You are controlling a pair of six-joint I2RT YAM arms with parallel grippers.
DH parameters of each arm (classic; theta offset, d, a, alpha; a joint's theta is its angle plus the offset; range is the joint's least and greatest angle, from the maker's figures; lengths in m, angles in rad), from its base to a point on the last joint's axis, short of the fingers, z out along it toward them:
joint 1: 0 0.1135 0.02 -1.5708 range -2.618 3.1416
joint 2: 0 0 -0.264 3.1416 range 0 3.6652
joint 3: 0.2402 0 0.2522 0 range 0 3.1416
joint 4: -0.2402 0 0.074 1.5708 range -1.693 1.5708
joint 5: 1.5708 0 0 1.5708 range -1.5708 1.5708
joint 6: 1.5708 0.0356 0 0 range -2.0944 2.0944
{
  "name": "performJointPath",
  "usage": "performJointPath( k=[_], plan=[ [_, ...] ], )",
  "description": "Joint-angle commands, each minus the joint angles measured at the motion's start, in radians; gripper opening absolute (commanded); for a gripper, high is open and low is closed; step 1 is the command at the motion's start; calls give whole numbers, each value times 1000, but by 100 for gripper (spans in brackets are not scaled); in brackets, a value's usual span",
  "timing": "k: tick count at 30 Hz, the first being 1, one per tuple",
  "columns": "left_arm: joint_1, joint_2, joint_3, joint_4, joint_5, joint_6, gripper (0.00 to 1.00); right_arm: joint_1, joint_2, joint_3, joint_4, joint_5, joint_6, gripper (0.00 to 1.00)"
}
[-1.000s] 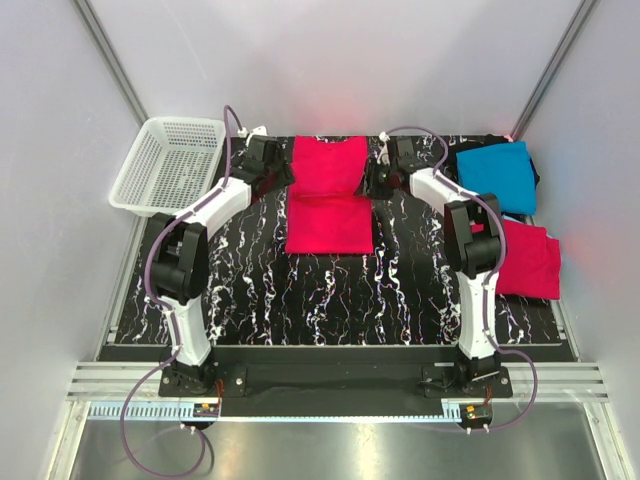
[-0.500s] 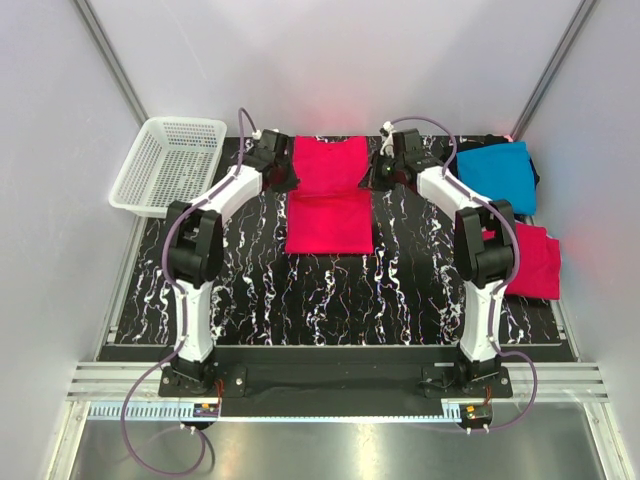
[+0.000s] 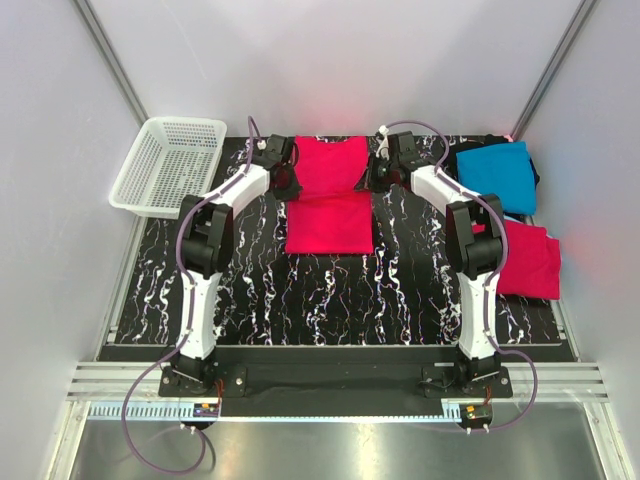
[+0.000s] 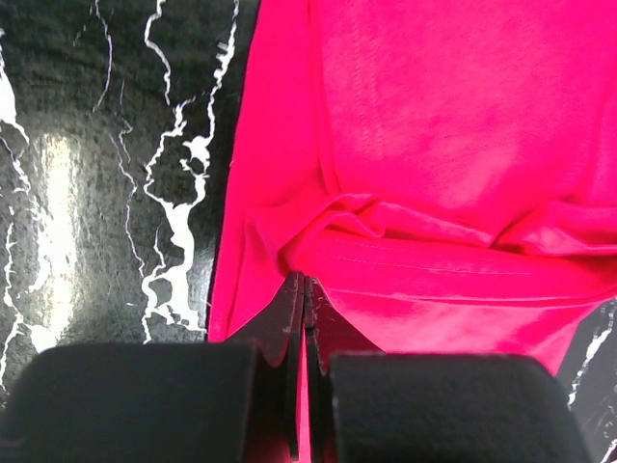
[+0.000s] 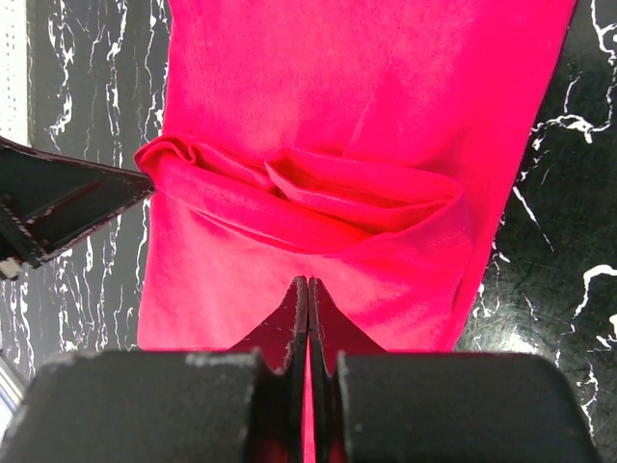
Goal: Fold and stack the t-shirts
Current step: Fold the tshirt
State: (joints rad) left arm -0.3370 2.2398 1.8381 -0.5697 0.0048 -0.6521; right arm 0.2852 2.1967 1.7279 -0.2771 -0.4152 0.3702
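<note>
Top view: the tips of the left gripper (image 3: pixel 287 181) and right gripper (image 3: pixel 373 181), at the side edges of the central red t-shirt (image 3: pixel 330 200), are too small to resolve. Right of that shirt, the turquoise t-shirt (image 3: pixel 497 175) hides most of the black t-shirt (image 3: pixel 492 139). Wrist views: the picture's top edge cuts off the central shirt, and the fingers (image 4: pixel 285 318) blur toward their bases.

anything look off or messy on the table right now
Nothing serious. The middle pink shirt is bunched into a ridge between the left hand and right hand, both shut on its side edges. The other pink shirt lies beside the blue shirt at the right, not stacked on it.
</note>
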Motion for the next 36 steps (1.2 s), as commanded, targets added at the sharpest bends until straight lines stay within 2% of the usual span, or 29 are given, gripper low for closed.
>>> performJointPath(
  k=[1, 25, 36],
  plan=[
    [-2, -2, 44, -10, -2, -6, 0, -1, 8, 47, 21, -45, 4, 0],
    [-25, -77, -79, -4, -26, -18, 0, 0, 28, 39, 24, -59, 3, 0],
    [-23, -2, 121, -1, -77, 6, 0, 0, 44, 48, 26, -69, 3, 0]
  ],
)
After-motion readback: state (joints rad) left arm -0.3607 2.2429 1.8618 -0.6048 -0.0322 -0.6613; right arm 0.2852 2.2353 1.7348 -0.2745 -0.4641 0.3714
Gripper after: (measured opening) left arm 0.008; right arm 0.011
